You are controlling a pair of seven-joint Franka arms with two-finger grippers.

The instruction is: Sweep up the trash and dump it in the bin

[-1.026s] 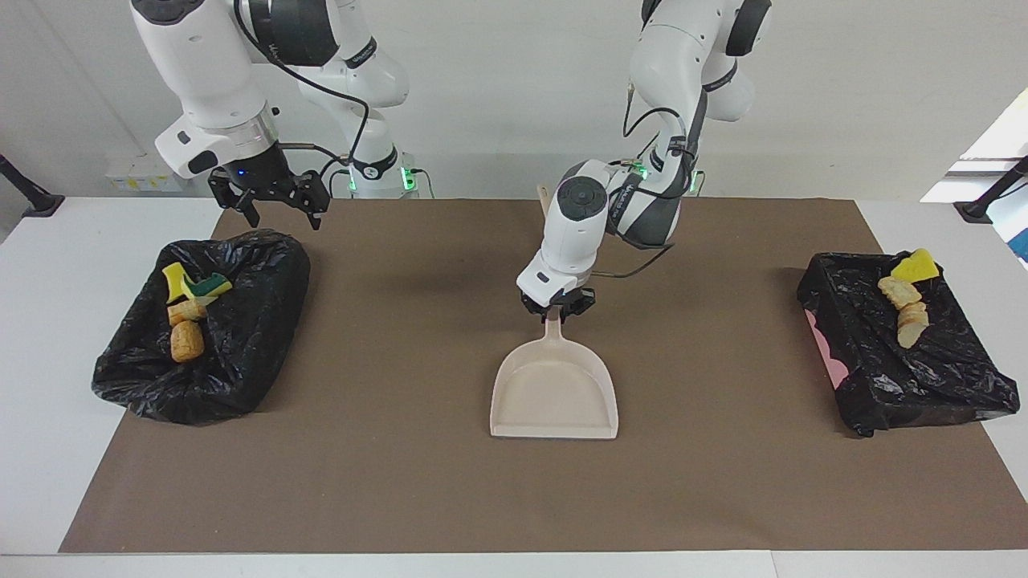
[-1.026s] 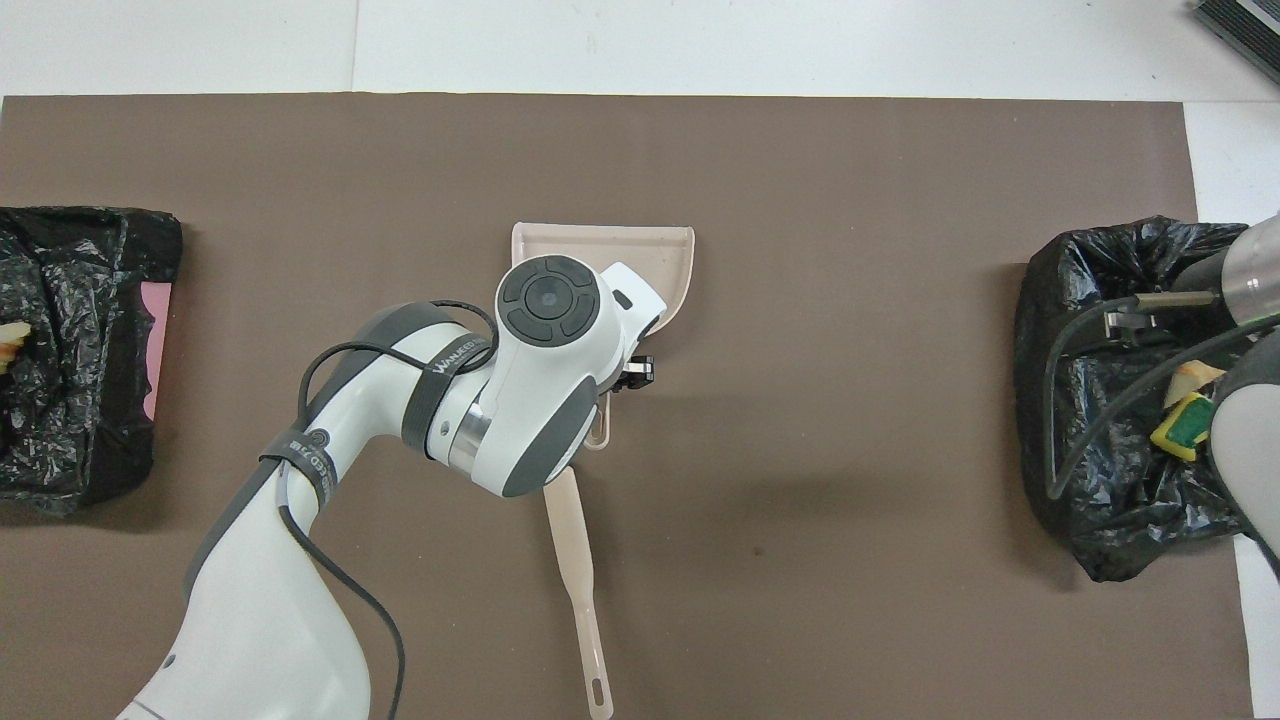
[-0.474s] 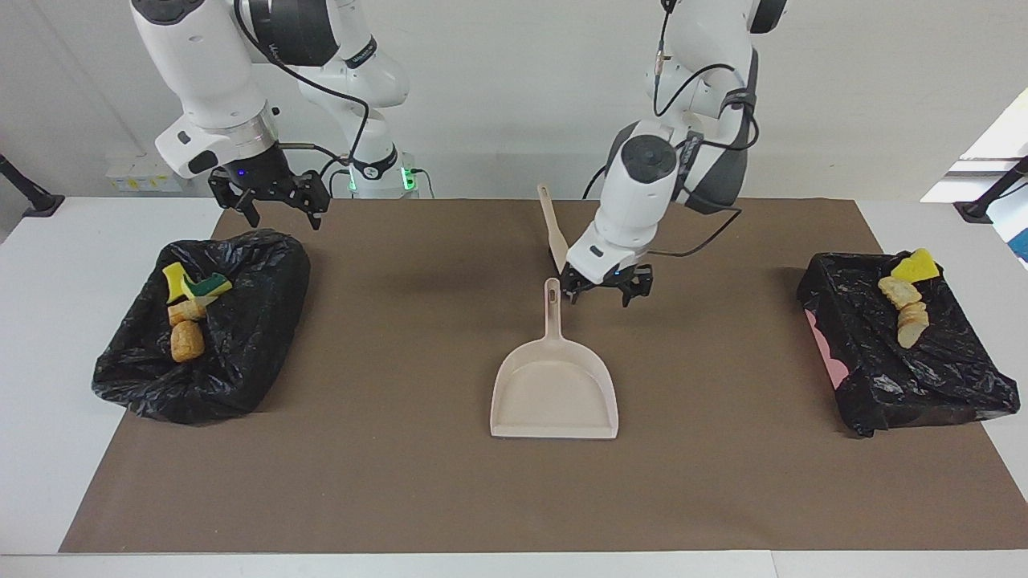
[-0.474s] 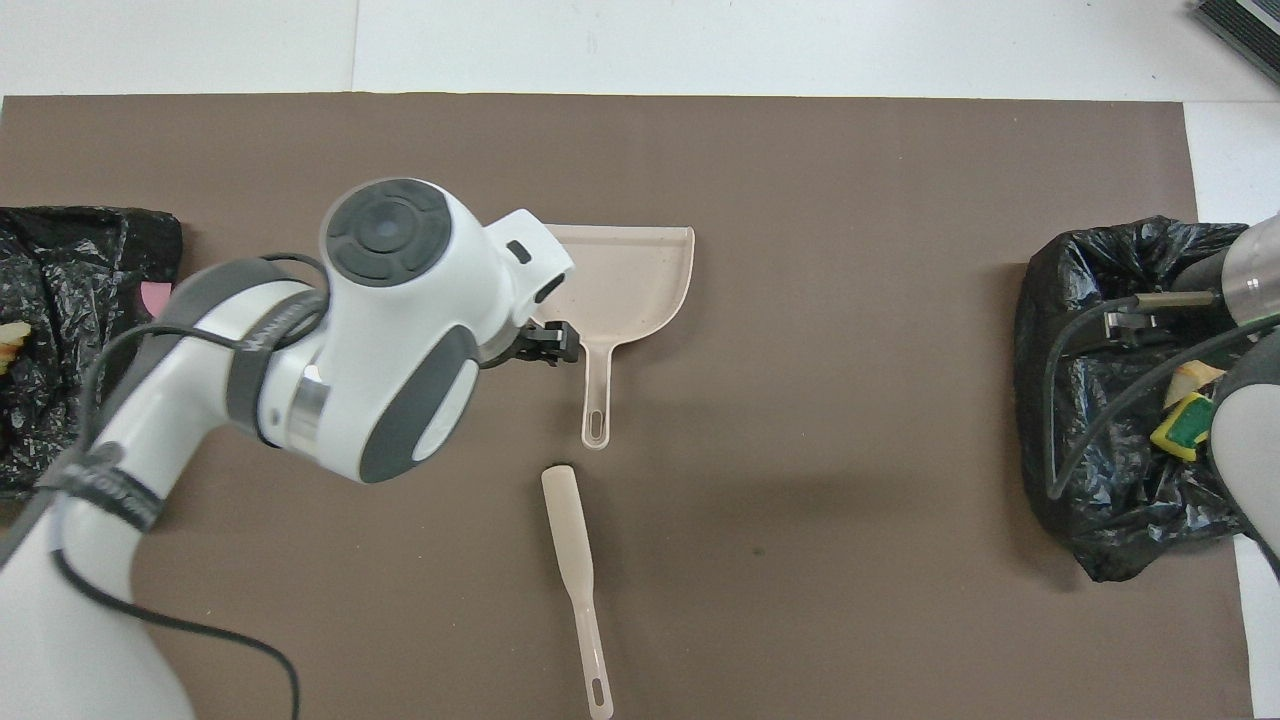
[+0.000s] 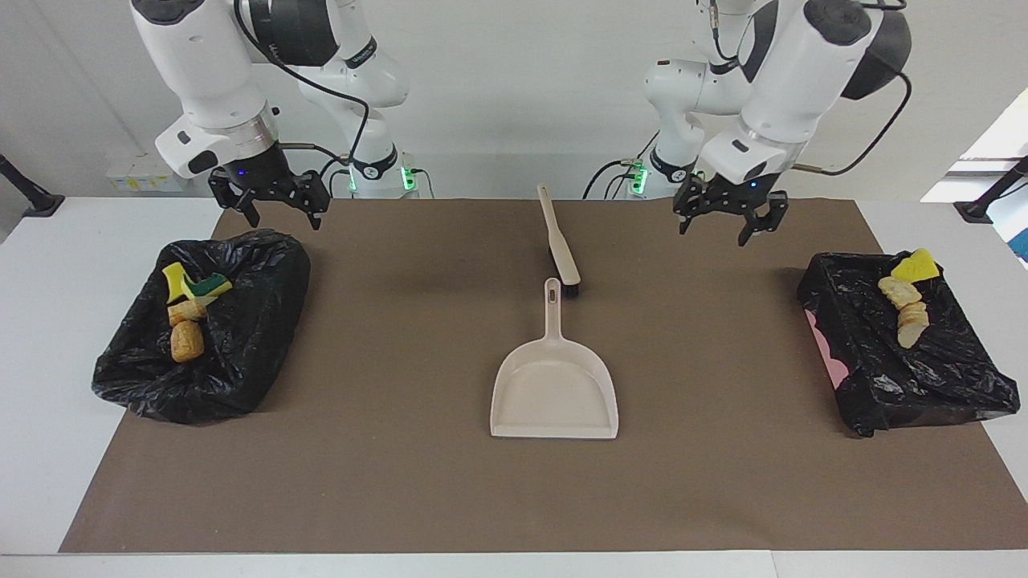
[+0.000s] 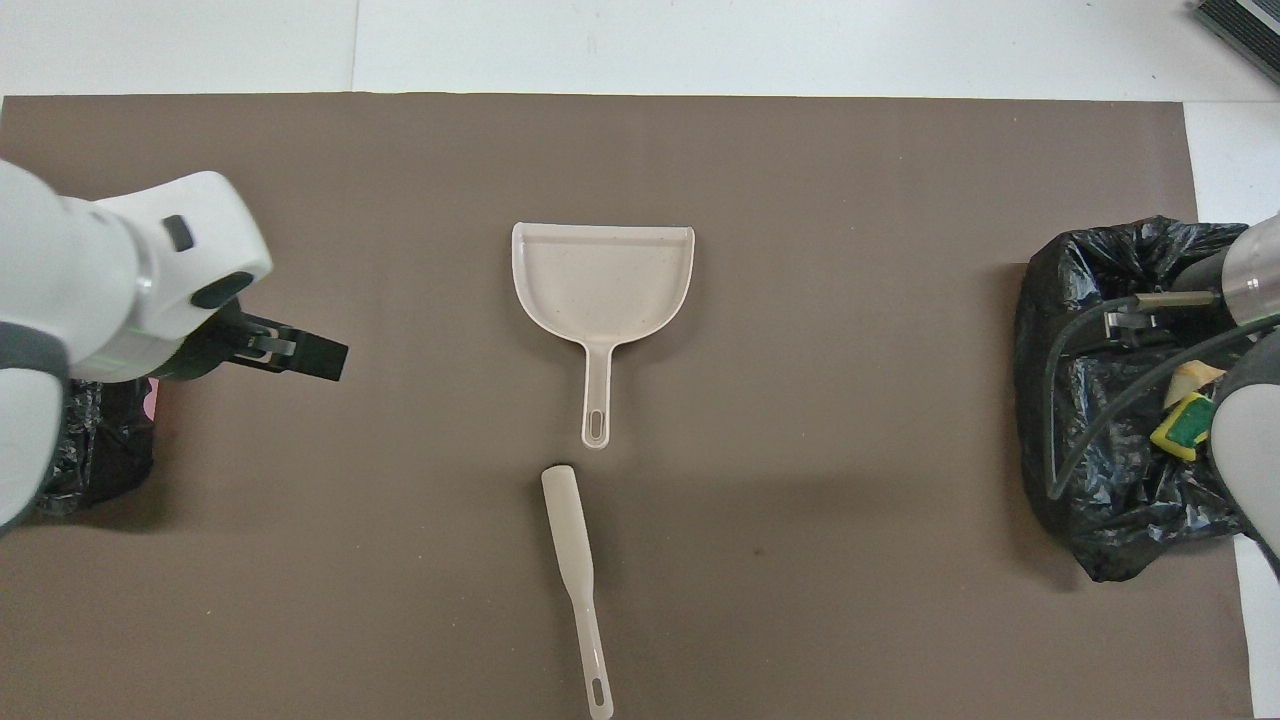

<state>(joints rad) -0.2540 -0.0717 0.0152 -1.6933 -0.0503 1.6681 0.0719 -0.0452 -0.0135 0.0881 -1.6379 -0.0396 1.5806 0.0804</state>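
The trash lies in two black bags. Yellow sponge chunks and tan lumps (image 5: 189,317) sit in the bag (image 5: 241,337) at the right arm's end. More scraps (image 5: 903,305) sit in the black-lined bin (image 5: 923,377) at the left arm's end. The beige dustpan (image 5: 554,389) lies empty mid-table, also in the overhead view (image 6: 603,275). The brush (image 5: 560,245) lies nearer to the robots than the dustpan. My left gripper (image 5: 729,229) is open and empty, raised over the mat beside the bin. My right gripper (image 5: 277,218) is open and empty, over the bag's rim.
A brown mat (image 5: 401,449) covers the table between the two bags. In the overhead view the brush (image 6: 575,570) lies just off the dustpan's handle end, and a yellow-green sponge (image 6: 1180,425) shows in the bag under the right arm.
My left gripper has left the dustpan's handle, risen and swung toward the left arm's end of the table. The dustpan stays flat on the mat. The right arm has not moved.
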